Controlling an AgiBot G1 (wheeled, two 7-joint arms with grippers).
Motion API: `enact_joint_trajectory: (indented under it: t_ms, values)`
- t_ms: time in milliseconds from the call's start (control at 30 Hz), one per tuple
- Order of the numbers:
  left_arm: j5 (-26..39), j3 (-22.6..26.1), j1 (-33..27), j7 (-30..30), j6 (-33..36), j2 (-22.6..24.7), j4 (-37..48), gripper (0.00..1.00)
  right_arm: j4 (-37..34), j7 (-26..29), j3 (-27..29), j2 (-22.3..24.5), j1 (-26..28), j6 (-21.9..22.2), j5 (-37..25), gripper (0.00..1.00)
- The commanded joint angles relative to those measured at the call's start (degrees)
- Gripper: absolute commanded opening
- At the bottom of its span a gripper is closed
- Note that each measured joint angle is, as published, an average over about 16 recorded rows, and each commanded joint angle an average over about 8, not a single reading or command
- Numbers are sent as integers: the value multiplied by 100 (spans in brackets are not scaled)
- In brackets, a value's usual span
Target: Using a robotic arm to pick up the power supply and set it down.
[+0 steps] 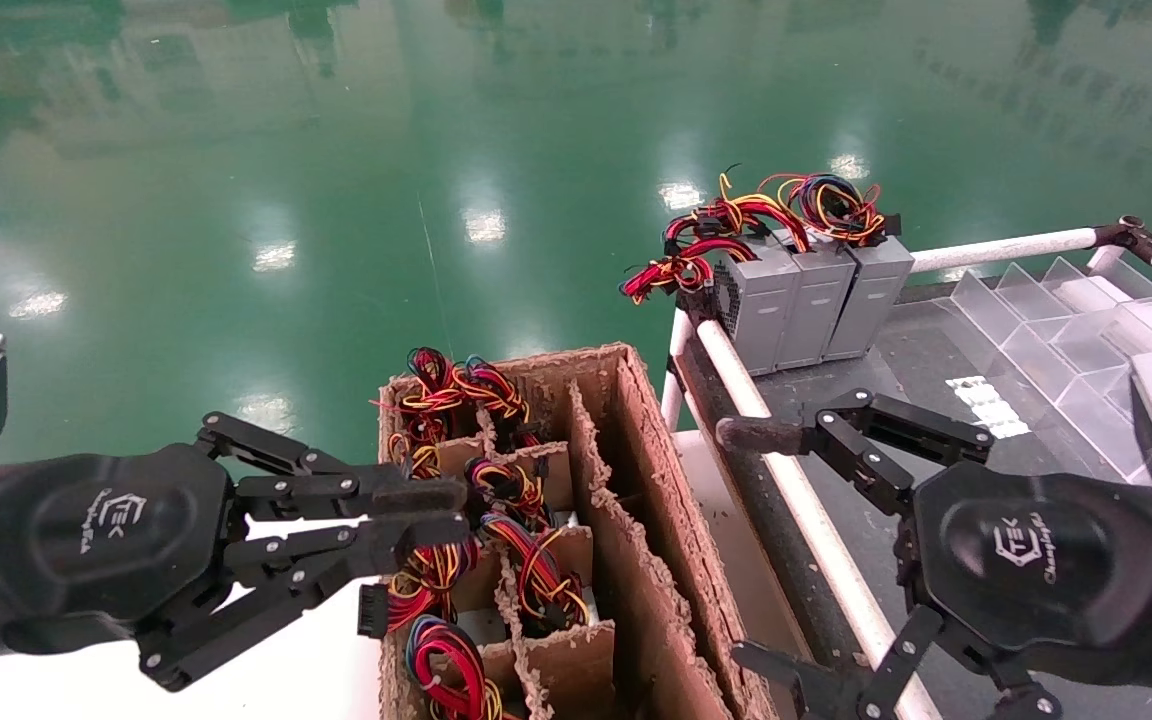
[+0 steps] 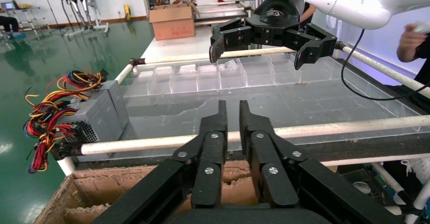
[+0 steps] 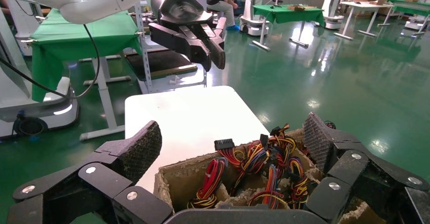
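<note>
**Both hands free, power supplies waiting in the box**

The power supplies (image 1: 496,520) we are after sit in the cardboard box (image 1: 636,520), each in its own slot, with only their bunches of red, yellow, blue and black wires showing above the dividers. Their grey bodies are hidden down in the slots. Three more power supplies (image 1: 816,295) already stand side by side on the far corner of the counter (image 1: 896,360), upright, touching each other, their wires bunched on top and the leftmost showing its perforated vent side.

Our left hand (image 1: 431,512) hovers over the box's left edge, its fingers pressed nearly together and pinching nothing. Our right hand (image 1: 756,545) hangs over the counter's white rail (image 1: 796,500), fingers spread wide, holding nothing.

We judge that part of the work looks done and the box is not emptied. No unit is in a hand, so the next pick is not yet begun.
</note>
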Motion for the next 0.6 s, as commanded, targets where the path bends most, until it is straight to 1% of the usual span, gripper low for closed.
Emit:
enact_joint_trajectory:
  t_ms: [33, 133, 167, 400, 433, 600]
  values:
    - [0, 0, 0, 0, 0, 0, 0, 0, 0, 0, 0, 0, 0, 0, 0, 100]
    - [0, 0, 0, 0, 0, 0, 0, 0, 0, 0, 0, 0, 0, 0, 0, 100]
    - [0, 0, 0, 0, 0, 0, 0, 9, 0, 0, 0, 0, 0, 0, 0, 100]
    - [0, 0, 0, 0, 0, 0, 0, 97, -3, 2, 1, 0, -1, 4, -1, 100]
    - [0, 0, 0, 0, 0, 0, 0, 100, -10, 5, 0, -3, -2, 11, -1, 100]
    - [0, 0, 0, 0, 0, 0, 1, 100, -93, 73, -44, -77, 11, 114, -49, 100]
